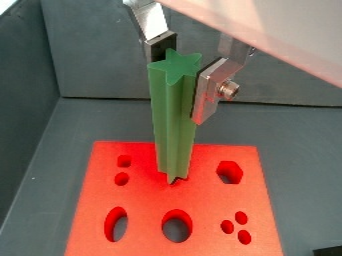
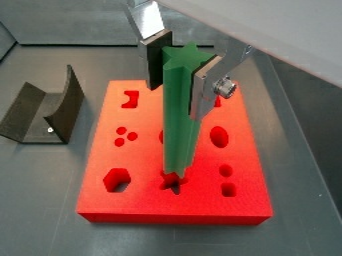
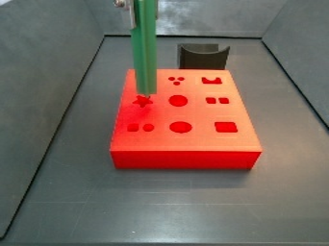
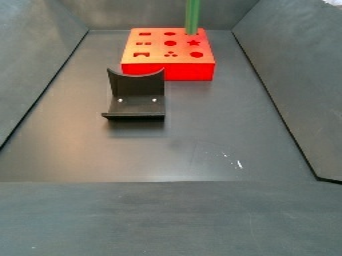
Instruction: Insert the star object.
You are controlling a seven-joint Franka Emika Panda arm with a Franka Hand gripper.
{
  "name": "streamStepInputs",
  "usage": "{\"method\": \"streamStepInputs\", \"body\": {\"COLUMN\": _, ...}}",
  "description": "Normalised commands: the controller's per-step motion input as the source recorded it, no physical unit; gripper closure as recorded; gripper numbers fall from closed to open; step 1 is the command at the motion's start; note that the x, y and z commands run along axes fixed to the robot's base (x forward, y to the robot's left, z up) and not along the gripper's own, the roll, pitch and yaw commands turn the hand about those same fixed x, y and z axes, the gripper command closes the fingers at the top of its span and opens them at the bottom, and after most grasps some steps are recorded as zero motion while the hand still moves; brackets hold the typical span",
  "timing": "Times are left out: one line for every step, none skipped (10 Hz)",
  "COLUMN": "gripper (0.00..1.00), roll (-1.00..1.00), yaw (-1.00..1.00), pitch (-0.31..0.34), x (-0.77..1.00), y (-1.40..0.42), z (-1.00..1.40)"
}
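Note:
The star object is a long green peg with a star-shaped cross-section, seen in both wrist views (image 1: 171, 115) (image 2: 179, 110). My gripper (image 1: 181, 62) (image 2: 179, 62) is shut on its upper end, a silver finger (image 1: 210, 88) on each side, and holds it upright. Its lower end hovers just above the star-shaped hole (image 2: 171, 183) in the red block (image 1: 134, 205) (image 2: 134, 130); dark points of the hole show around the tip, and it is not yet in the hole. Both side views show the peg (image 3: 144, 48) (image 4: 193, 14) upright over the red block (image 3: 193, 130) (image 4: 167, 62).
The red block has several other holes: round, oval, hexagonal, square. The dark fixture (image 2: 40, 105) (image 4: 134, 95) (image 3: 203, 56) stands on the grey floor beside the block. Grey bin walls enclose the floor on all sides.

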Motion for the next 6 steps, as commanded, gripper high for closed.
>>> {"method": "streamStepInputs", "body": {"gripper": 1.0, "roll": 0.2, "yaw": -0.03, "pitch": -0.016, "x": -0.06, "y": 0.0, "z": -0.21}}
{"method": "streamStepInputs", "body": {"gripper": 1.0, "roll": 0.06, "yaw": -0.05, "pitch": -0.047, "x": -0.06, "y": 0.0, "z": -0.27}}
{"method": "streamStepInputs", "body": {"gripper": 1.0, "roll": 0.0, "yaw": -0.02, "pitch": -0.061, "x": -0.02, "y": 0.0, "z": -0.29}}
{"method": "streamStepInputs", "body": {"gripper": 1.0, "roll": 0.0, "yaw": 0.0, "pitch": -0.089, "x": -0.01, "y": 0.0, "z": -0.3}}
{"method": "streamStepInputs", "body": {"gripper": 1.0, "roll": 0.0, "yaw": 0.0, "pitch": -0.079, "x": -0.02, "y": 0.0, "z": -0.29}}
{"method": "streamStepInputs", "body": {"gripper": 1.0, "roll": 0.0, "yaw": 0.0, "pitch": -0.071, "x": -0.02, "y": 0.0, "z": -0.29}}
